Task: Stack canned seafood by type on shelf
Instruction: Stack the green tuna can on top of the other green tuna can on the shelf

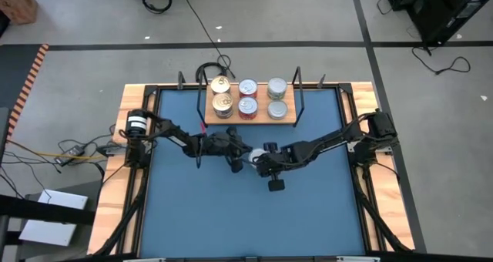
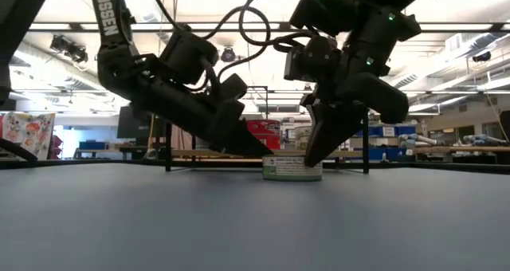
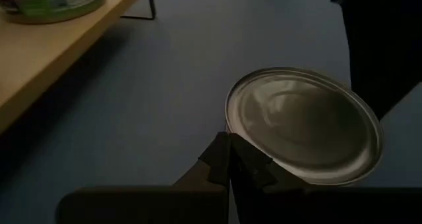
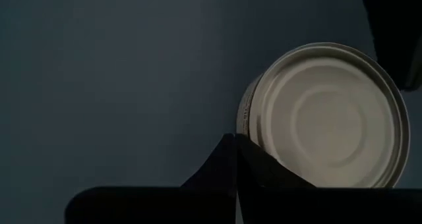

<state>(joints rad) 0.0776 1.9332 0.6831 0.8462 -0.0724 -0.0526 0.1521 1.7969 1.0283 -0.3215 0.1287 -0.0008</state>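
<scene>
Shelf: the light-wood shelf (image 1: 248, 115) stood at the far side of the blue tabletop (image 1: 246, 216), its black wire uprights at either end, so the tins could be lined up between them.
Tins on shelf: six were in view from above in three columns, gold-lidded tins (image 1: 222, 93) at the left, red-sided tins (image 1: 247, 97) in the middle, plain silver tins (image 1: 276, 99) at the right; the grouping suggested one column per type.
Loose tin: one silver-lidded tin (image 2: 292, 169) sat flat on the tabletop, just in front of the shelf and apart from it, between the two tools; its side label showed green and white in the low view.
Left tool: the left tool (image 3: 229, 159) had its fingers pressed together, holding nothing, with the tips at the tin's rim, seemingly touching it.
Right tool: the right tool (image 4: 236, 148) was likewise fully closed and empty, its tips against the other side of the same tin (image 4: 323, 115).
Why so held: with both tools closed and set on opposite sides, the tin looked to be nudged or steadied rather than gripped, probably to square it for a later pick.
Progress: judged by the filled columns, most of the sorting appeared done, with this tin not yet on the shelf.
</scene>
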